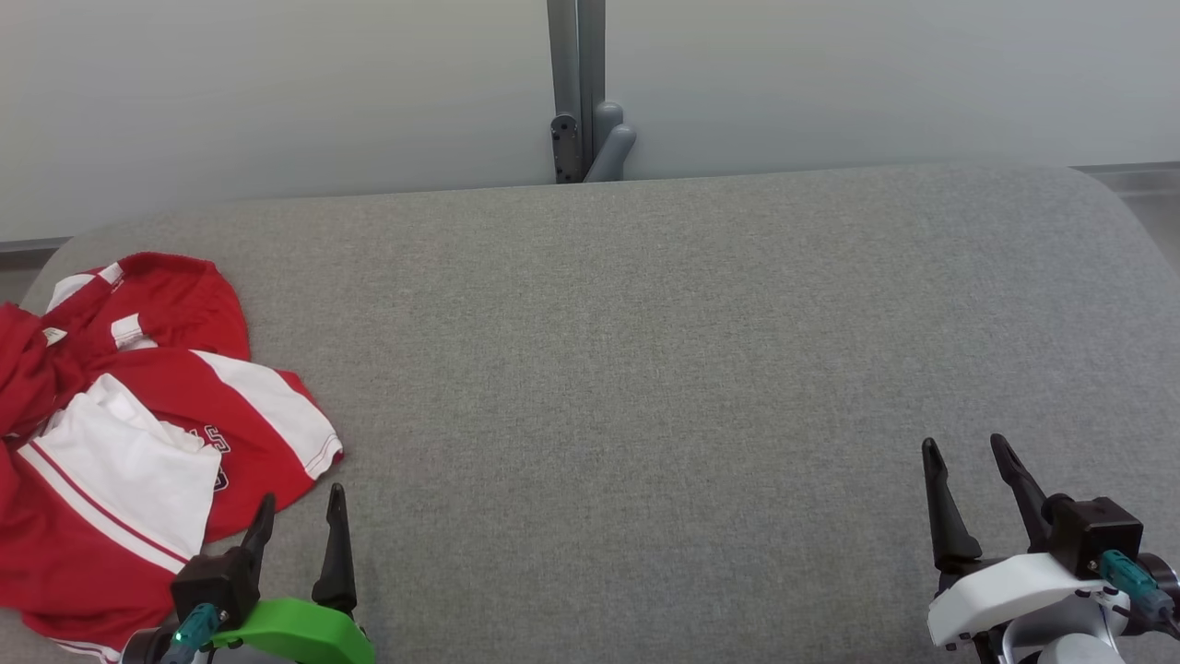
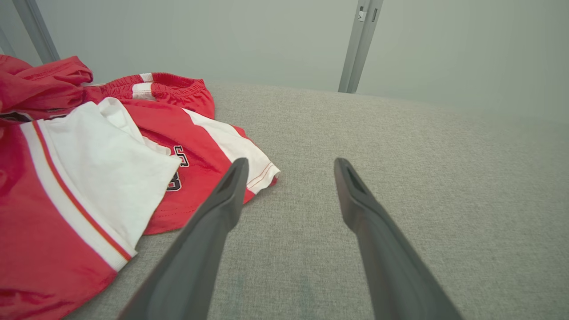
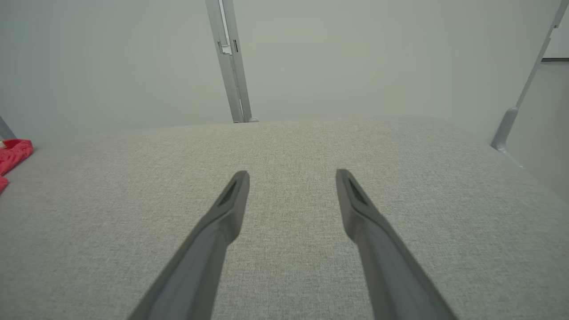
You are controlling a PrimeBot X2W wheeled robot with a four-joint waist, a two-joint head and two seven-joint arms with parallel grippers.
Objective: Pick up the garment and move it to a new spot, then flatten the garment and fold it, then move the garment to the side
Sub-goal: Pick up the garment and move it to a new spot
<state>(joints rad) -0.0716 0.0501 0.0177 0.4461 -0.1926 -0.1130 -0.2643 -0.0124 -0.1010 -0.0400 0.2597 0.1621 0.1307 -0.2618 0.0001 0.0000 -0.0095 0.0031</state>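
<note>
Nearest the robot, the left gripper (image 1: 302, 493) sits at the lower left of the head view, its two dark fingers spread wide and holding nothing. In the left wrist view a hemmed end of the garment and bare grey cloth show in the gap. Its outer fingertip lines up with the near hem of the garment (image 1: 138, 443); whether it touches the fabric I cannot tell. The right gripper (image 1: 963, 441) is at the lower right, well apart from the garment, and it too stands fully open and empty above the padded surface (image 1: 645, 369).

Just beyond the left gripper, the garment lies crumpled at the left end of the padded surface, part of it running off the left edge of the head view. It is shiny red cloth with broad white panels. A white flap edged with a thin red stripe is folded over the middle, and it half covers some black-outlined lettering on the red beneath. A red and white leg or sleeve end with a stitched hem points towards the centre of the surface. At its far side a gathered red band with white patches bunches up.

The rest of the grey woven surface stretches away to a rounded far edge. Behind it stands a pale wall (image 1: 277, 92) with a grey upright post (image 1: 576, 83) at the middle
</note>
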